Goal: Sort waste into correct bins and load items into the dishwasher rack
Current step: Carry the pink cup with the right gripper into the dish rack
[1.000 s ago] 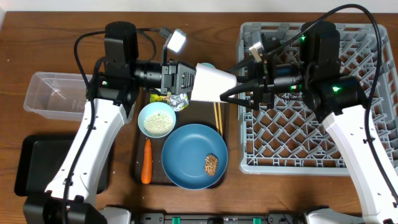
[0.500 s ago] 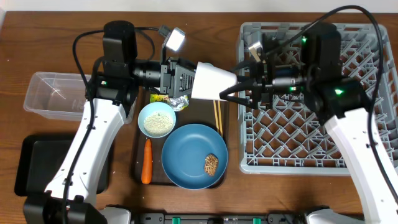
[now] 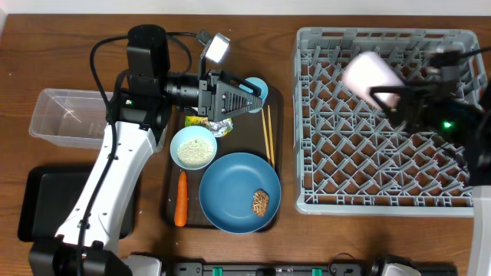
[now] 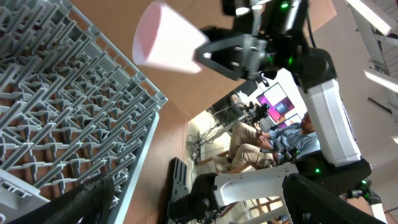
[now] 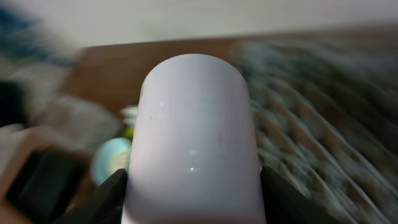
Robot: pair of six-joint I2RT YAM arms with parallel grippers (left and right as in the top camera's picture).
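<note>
R gripper (image 3: 388, 94) is clamped on the small pink cup (image 3: 370, 73), holding it in the air over the back-left part of the grey dishwasher rack (image 3: 383, 176). The cup is tipped on its side. In the R wrist cam the cup fills the frame w/ a finger (image 5: 111, 194) pressed on each side; the bkgd is too blurred to read. The L wrist cam shows the same cup side-on, clear above the rack's pegs, gripped at the end nearer the R arm. L gripper (image 3: 244, 100) is spread wide w/ nothing in it, pointing right and hovering over the back of the dark brown serving tray (image 3: 169, 216). Its two fingers sit far apart at the bottom corners of the L wrist view. The small light-blue cup (image 3: 258, 84) is on the tray at the L fingertips, partly hidden. Also on the tray: yellow-green/silver wrapper (image 3: 209, 121) just below the L gripper, pale blue bowl (image 3: 174, 146) w/ white rice (image 3: 192, 151) in it, carrot (image 3: 181, 198) near the left rim, and big blue plate (image 3: 230, 180) at the front w/ a brown food lump (image 3: 261, 202) on it. The wooden chopsticks (image 3: 268, 136) lie near the tray's right rim. The clear tub (image 3: 65, 115) is at the table's far left, w/ the black tray (image 3: 37, 201) in front of it.
</note>
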